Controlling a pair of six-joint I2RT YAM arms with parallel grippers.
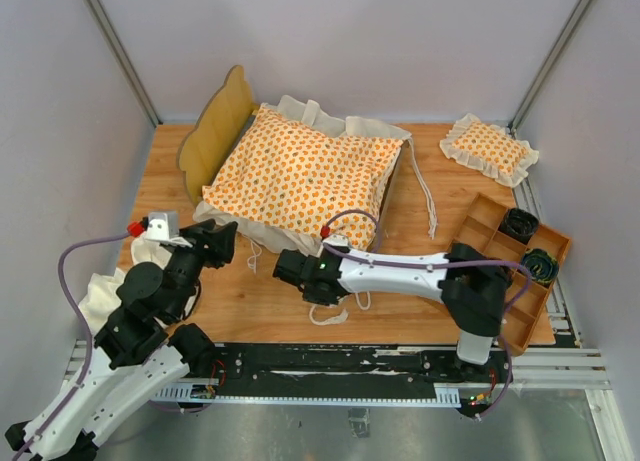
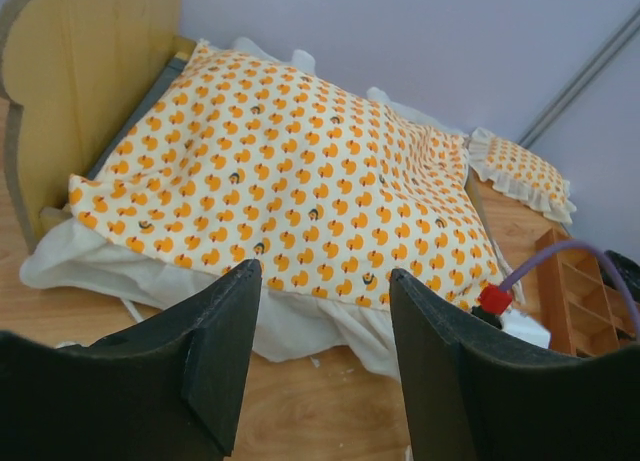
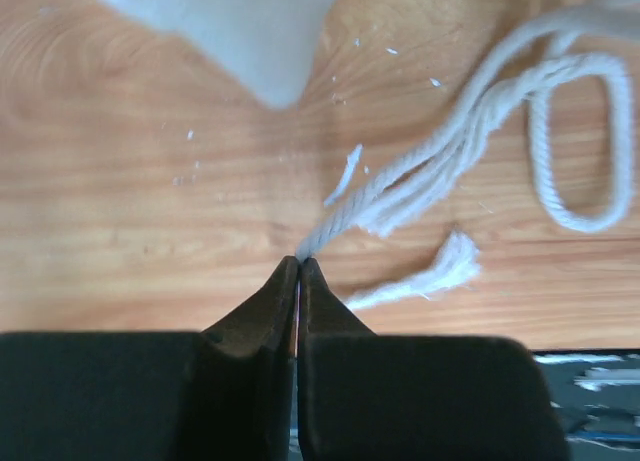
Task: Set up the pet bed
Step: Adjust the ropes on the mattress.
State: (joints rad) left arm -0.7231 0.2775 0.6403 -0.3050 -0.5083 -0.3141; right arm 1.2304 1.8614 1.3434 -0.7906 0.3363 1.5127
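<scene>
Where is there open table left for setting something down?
Bare wood lies between the cushion, small pillow and tray, crossed only by a long string. Front-left is crowded: left hand, cream cloth.

The cushion (image 1: 300, 176) covers the bed frame's (image 1: 215, 131) base, leaving little but the headboard showing. In the left wrist view the headboard runs off the left edge. A cream cloth (image 1: 100, 296) at the desk's (image 1: 240, 311) near left corner lies partly behind the left arm (image 1: 150, 301). One tie string (image 3: 440, 161) end vanishes between the right gripper's (image 3: 299, 266) closed jaws, its far strands run off the picture's upper right corner, and the pale fabric (image 3: 240, 31) above is blurred.
</scene>
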